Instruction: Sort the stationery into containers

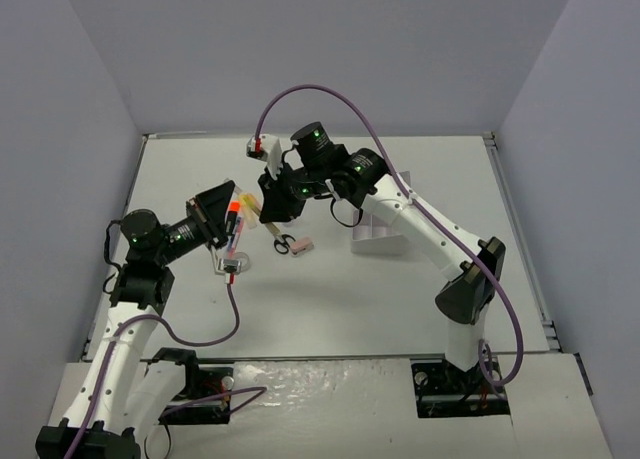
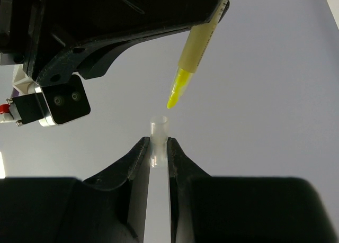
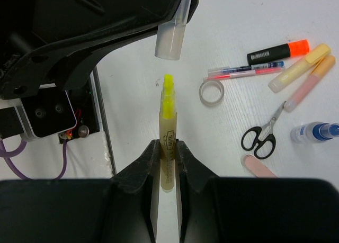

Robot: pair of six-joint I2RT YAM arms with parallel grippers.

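My right gripper (image 3: 168, 145) is shut on an uncapped yellow highlighter (image 3: 168, 121), tip pointing away. My left gripper (image 2: 159, 143) is shut on its clear cap (image 2: 159, 127), held just short of the yellow tip (image 2: 176, 92). The cap (image 3: 170, 39) hangs above the tip in the right wrist view. Both grippers (image 1: 238, 197) (image 1: 264, 207) meet above the table's left middle. On the table lie a tape ring (image 3: 212, 92), an orange highlighter (image 3: 278, 51), two thin pens (image 3: 246, 70), two pale highlighters (image 3: 299, 68), black-handled scissors (image 3: 260, 137), a blue-capped bottle (image 3: 315, 132) and a pink stapler (image 3: 258, 166).
The white organiser tray (image 1: 385, 241) stands under the right arm's forearm, mostly hidden. Scissors (image 1: 284, 243) and stapler (image 1: 302, 247) lie just below the grippers. Grey walls close the table's back and sides.
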